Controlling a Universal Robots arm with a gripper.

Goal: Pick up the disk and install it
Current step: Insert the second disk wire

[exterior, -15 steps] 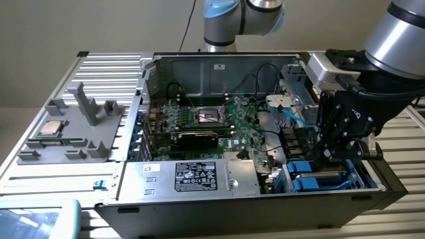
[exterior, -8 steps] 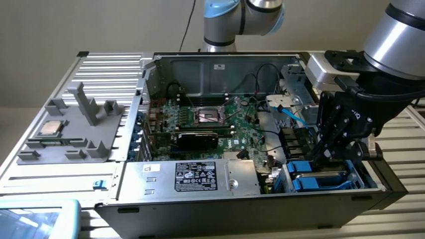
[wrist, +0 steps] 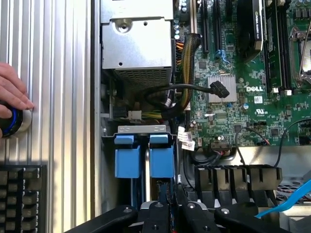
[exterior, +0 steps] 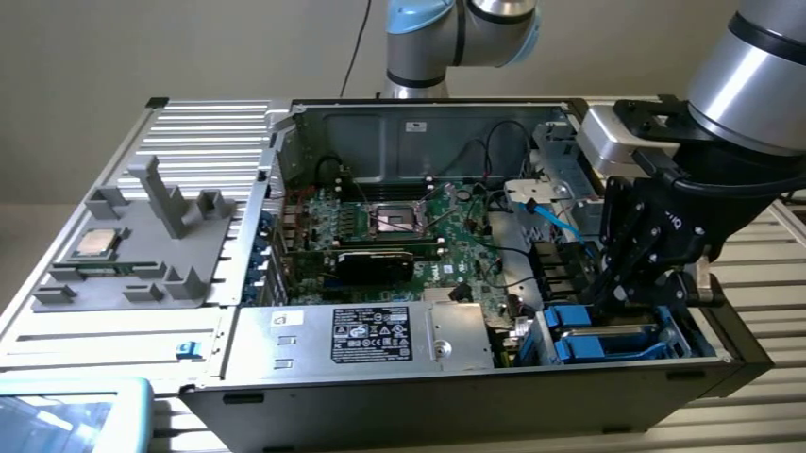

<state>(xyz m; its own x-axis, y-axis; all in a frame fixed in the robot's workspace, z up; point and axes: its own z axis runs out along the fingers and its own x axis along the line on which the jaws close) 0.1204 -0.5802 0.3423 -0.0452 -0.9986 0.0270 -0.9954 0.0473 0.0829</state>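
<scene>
Gripper [exterior: 626,300] sits low inside the open computer case [exterior: 377,396], fingers drawn nearly together over the blue-framed disk [exterior: 602,342], which stands on edge in the drive bay just beside the silver power supply [exterior: 365,335], near the motherboard [exterior: 403,236].

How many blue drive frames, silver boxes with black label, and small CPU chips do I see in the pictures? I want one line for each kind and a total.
Blue drive frames: 2
Silver box with black label: 1
CPU chip: 1
Total: 4
</scene>
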